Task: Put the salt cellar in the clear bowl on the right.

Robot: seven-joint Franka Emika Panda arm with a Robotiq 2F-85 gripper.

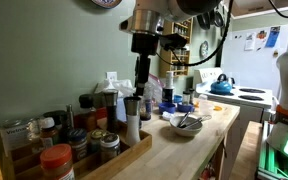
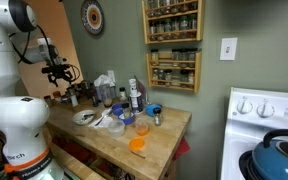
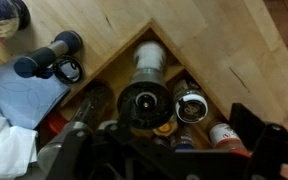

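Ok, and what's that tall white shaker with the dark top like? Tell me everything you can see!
The salt cellar is a tall, slim white cylinder with a dark round cap. What it is made of is hard to tell. It stands upright at the corner of the wooden tray, close beside dark bottles of about the same height. The open gripper hangs just above it and does not grip it.
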